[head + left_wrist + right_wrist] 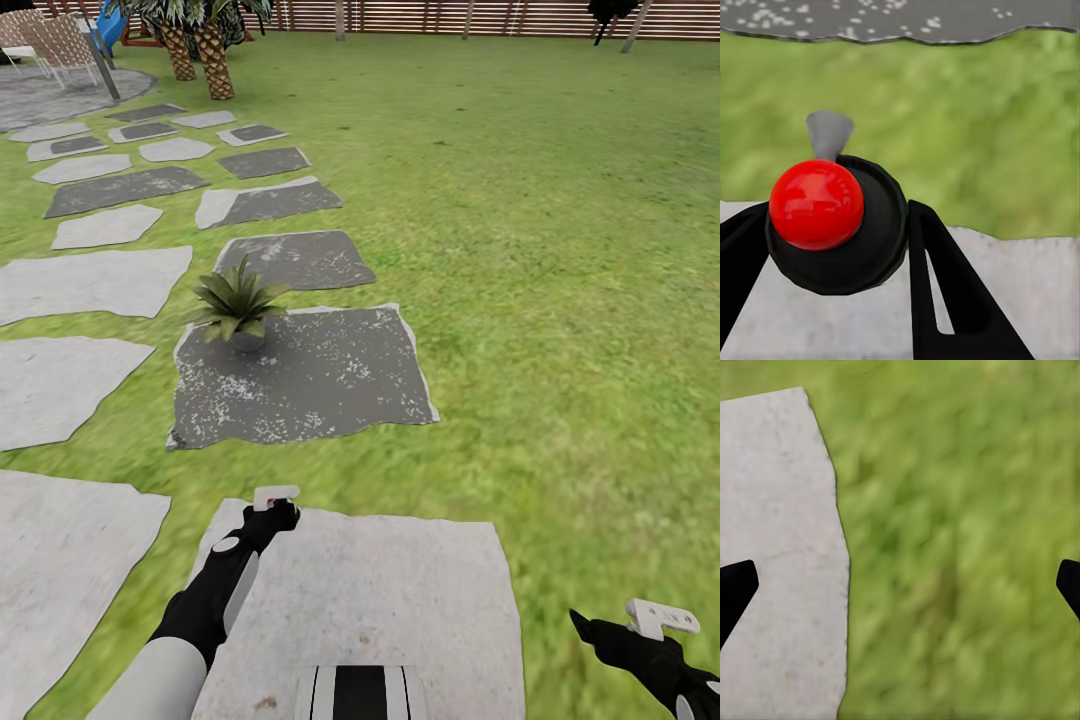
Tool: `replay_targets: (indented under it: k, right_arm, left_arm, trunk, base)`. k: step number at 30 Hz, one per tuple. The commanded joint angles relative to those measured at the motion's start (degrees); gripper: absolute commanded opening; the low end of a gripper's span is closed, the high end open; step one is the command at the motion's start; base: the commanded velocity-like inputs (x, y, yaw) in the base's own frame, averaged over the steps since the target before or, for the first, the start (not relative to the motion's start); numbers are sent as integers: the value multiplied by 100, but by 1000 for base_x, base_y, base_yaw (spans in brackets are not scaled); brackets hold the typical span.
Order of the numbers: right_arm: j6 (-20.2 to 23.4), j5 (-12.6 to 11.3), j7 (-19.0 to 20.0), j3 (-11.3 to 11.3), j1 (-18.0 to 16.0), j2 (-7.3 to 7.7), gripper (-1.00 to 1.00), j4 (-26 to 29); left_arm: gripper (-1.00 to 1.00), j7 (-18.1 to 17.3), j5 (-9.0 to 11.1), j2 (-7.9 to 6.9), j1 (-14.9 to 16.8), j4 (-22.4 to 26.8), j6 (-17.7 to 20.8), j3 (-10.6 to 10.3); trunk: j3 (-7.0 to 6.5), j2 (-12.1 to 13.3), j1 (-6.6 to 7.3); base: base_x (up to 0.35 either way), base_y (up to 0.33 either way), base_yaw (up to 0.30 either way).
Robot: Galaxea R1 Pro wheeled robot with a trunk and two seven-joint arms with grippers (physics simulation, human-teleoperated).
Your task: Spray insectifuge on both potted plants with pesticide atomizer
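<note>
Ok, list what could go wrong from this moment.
1. The potted plant sits well ahead of the left gripper, so spraying from here may fall short.
2. The jaws hold the pesticide atomizer near its red top; it might slip.
3. Only one plant shows ahead; the second could get missed.

Head camera high, facing down-forward; wrist cameras close over lawn [560, 260].

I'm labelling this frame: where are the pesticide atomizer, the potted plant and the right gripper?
pesticide atomizer [817, 204]: left wrist view, on its red top.
potted plant [238, 297]: head view, on its leaves.
right gripper [662, 618]: head view, on the white fingertip piece.
</note>
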State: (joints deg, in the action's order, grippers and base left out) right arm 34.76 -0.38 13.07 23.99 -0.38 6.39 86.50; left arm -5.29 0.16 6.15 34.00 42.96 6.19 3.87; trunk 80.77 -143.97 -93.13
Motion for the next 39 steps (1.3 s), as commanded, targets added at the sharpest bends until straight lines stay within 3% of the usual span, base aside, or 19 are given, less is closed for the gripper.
replay_targets:
  k: [1, 26, 39]
  right_arm:
    - [29, 0, 29, 9, -4, -3, 100, 3]
    - [22, 3, 26, 9, -3, -24, 100, -1]
    - [22, 3, 23, 9, 0, -27, 100, -1]
  left_arm:
    - [-100, -51, 2, 6, 1, 10, 39, 41]
    - [-100, -51, 2, 9, 1, 11, 40, 35]
    - [-100, -51, 2, 9, 1, 11, 40, 35]
  trunk:
    - [4, -2, 1]
    - [4, -2, 1]
    - [-284, 16, 35]
  base:
    - [0, 0, 0]
    - [0, 0, 0]
    - [0, 0, 0]
